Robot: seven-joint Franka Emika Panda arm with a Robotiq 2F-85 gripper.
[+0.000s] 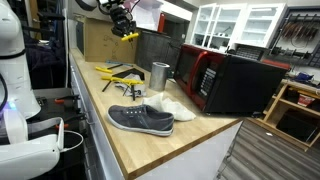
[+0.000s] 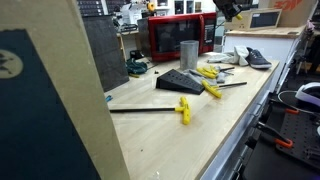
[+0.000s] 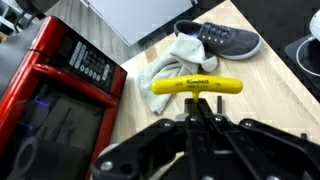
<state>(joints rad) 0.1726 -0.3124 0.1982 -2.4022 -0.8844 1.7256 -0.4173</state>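
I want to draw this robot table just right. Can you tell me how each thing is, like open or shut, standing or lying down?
gripper: shut on the yellow T-handle key, up in the air
yellow T-handle key: held by its yellow neck, above the table
microwave: door shut
metal cup: standing upright
grey shoe: resting on its sole
white sock: lying crumpled by the shoe
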